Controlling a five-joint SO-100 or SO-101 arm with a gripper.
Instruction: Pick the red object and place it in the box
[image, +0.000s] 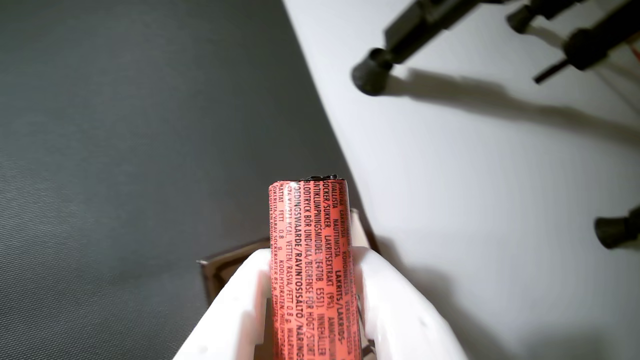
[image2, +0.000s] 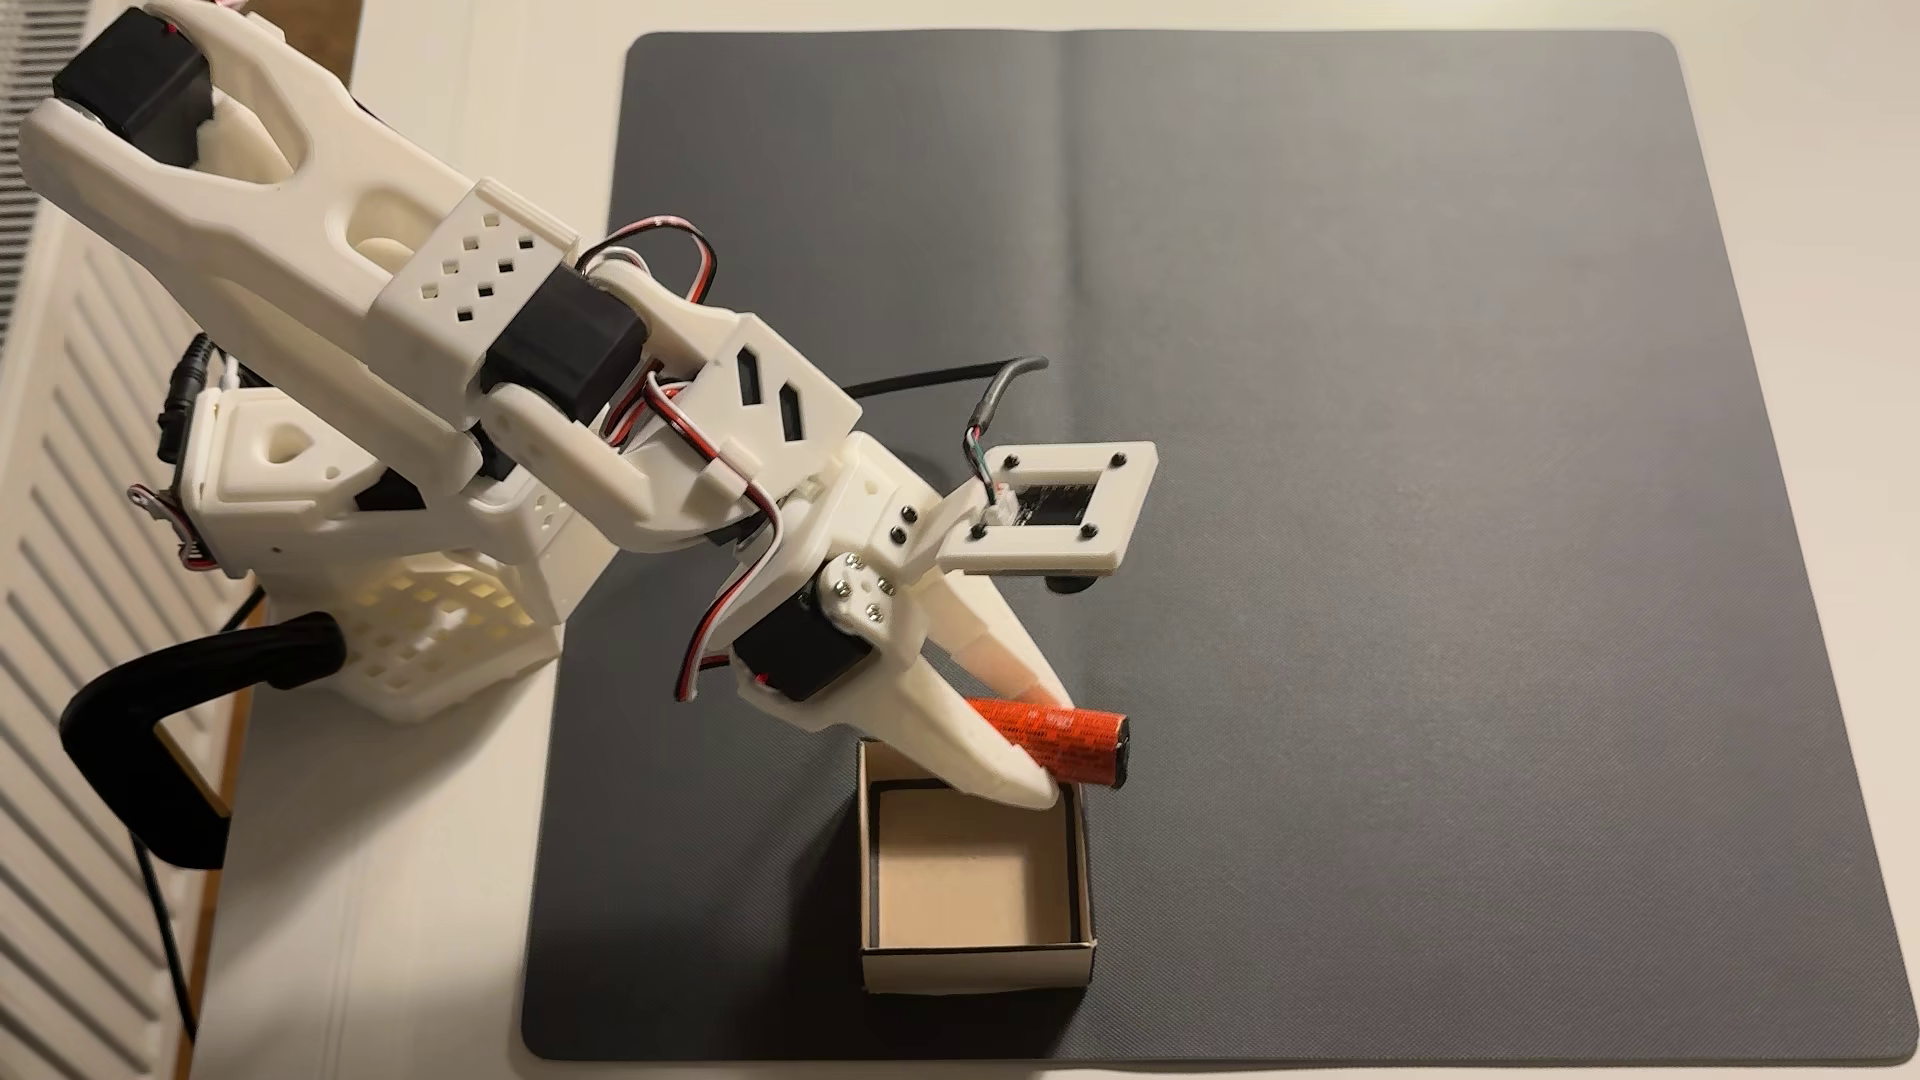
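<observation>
Gripper (image2: 1044, 743) clamps the printed red object (image2: 1070, 750) between its white jaws, black end pointing right in the fixed view, hanging over the far right corner of the box (image2: 977, 961) on the grey mat (image2: 1455, 519); in the wrist view the red object (image: 312, 260) juts forward; to place it well, carry it nearer over the beige floor, lower, then release; it could catch the rim otherwise.

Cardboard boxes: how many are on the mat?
1. The box sits open on the dark mat near its front edge in the fixed view, just below the tool that holds the red object.
</observation>
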